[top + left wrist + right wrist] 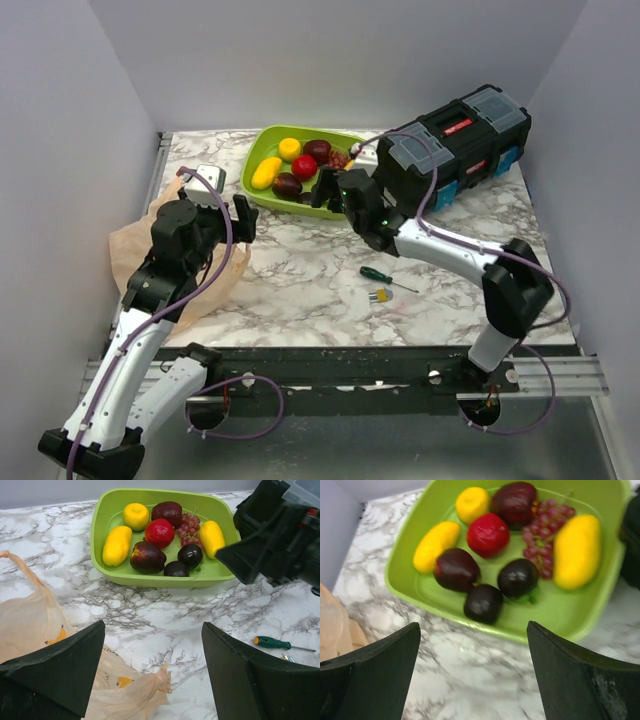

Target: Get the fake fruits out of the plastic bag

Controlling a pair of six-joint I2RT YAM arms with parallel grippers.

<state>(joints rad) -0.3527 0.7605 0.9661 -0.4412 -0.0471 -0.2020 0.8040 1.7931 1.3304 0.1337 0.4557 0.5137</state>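
Note:
The fake fruits [296,165] lie together in the lime-green tray [262,135]: yellow, red and dark purple ones plus a reddish grape bunch [542,525]. The red one [159,531] [487,534] sits mid-tray. The plastic bag [140,255] [30,625], pale orange and crumpled, lies flat at the table's left. My left gripper [240,215] [153,625] hangs open over the bag's right edge with nothing between its fingers. My right gripper [330,190] [474,625] stands open and empty just in front of the tray's near rim [420,592], above bare marble.
A black toolbox [465,140] stands at the back right, beside the tray. A green-handled screwdriver [378,273] [272,642] and a small yellow part [381,295] lie right of centre. White walls close in the left, back and right sides.

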